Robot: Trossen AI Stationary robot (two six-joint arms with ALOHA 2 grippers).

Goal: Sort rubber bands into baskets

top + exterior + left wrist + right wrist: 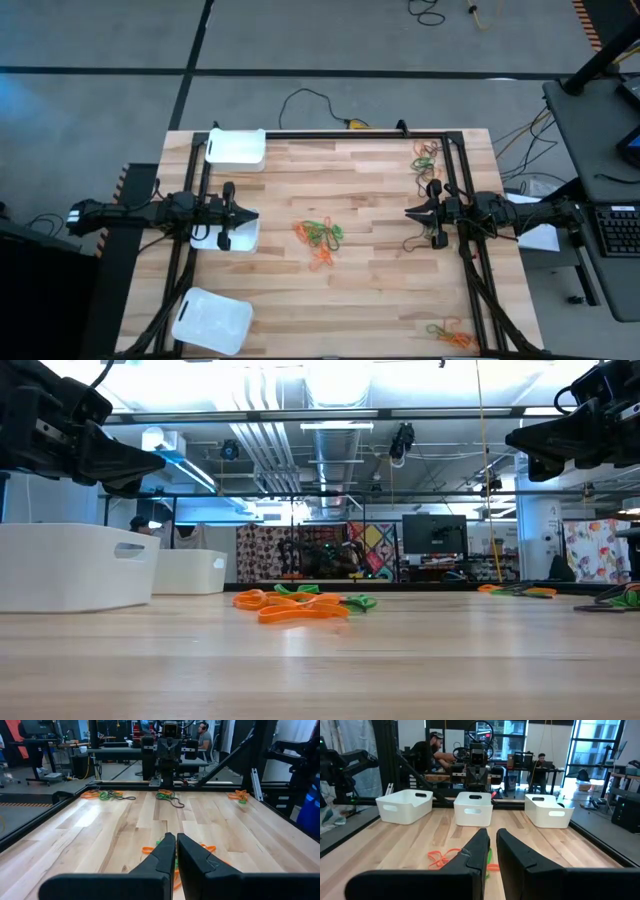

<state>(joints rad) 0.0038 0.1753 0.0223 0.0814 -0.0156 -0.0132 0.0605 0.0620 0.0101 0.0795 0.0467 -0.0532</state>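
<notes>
Three white baskets stand along the table's left side: far (237, 148), middle (240, 238) and near (212, 320). A pile of orange and green rubber bands (320, 237) lies at the table's middle. Smaller piles lie at the far right (428, 155) and the near right (448, 333). My left gripper (252, 214) hangs level over the middle basket, shut and empty, pointing toward the central pile (150, 850). My right gripper (409, 212) hangs level at the right, shut to a narrow slit (492, 832) and empty, facing the baskets (474, 807).
A black frame (330, 133) runs along the table's far edge and both sides. A small pile of black, green and orange rubber bands lies by the right gripper (418, 243). Bare wood lies between the central pile and each gripper. People sit at desks beyond the table.
</notes>
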